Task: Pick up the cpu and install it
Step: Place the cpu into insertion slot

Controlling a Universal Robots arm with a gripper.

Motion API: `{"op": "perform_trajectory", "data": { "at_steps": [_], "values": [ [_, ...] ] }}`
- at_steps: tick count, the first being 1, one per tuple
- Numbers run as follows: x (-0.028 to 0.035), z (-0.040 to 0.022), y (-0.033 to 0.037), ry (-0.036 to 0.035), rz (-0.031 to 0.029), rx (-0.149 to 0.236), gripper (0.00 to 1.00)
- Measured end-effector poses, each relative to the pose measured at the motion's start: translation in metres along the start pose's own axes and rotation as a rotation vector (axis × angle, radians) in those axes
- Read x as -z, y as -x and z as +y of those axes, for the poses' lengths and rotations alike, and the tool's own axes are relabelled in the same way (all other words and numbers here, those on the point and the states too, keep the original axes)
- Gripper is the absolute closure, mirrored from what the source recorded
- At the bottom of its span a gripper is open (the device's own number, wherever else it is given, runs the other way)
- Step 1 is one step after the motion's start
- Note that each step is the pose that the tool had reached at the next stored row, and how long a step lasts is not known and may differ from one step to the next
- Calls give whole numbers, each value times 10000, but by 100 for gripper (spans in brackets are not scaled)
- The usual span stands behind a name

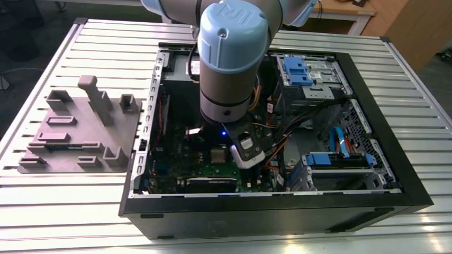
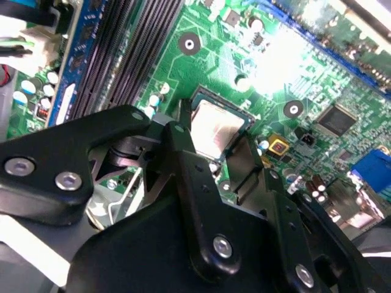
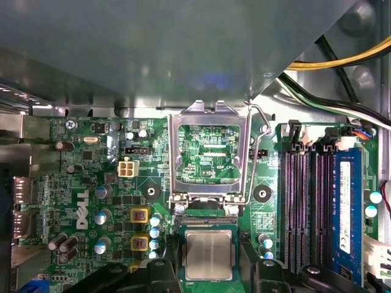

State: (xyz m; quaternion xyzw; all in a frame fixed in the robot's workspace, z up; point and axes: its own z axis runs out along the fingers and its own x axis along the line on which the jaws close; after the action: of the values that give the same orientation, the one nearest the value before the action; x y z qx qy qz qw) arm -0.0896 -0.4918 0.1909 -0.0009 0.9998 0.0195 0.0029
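Observation:
The cpu is a small square chip with a dull silver top. It lies level in the motherboard's socket, just below the raised metal load plate. My gripper is low inside the computer case, its black fingers on two opposite sides of the chip and against its edges. In the second wrist view the cpu sits between the same fingers of the gripper. The exterior view has the gripper down over the motherboard.
Dark memory slots and a blue strip run beside the socket. Yellow and black cables cross near a metal wall. The open black case holds blue drive bays. A grey parts fixture stands on the slatted table at the exterior view's left.

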Motion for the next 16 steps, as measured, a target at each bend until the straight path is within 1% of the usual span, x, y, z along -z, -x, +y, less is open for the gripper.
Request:
{"op": "perform_trajectory", "data": {
  "at_steps": [7,10,14,16],
  "values": [
    [2,-1,0,-3,2,-22,53],
    [2,0,-2,-4,-2,-132,53],
    [0,0,-24,-4,-13,-269,53],
    [-9,-1,-26,17,-14,-305,53]
  ]
}}
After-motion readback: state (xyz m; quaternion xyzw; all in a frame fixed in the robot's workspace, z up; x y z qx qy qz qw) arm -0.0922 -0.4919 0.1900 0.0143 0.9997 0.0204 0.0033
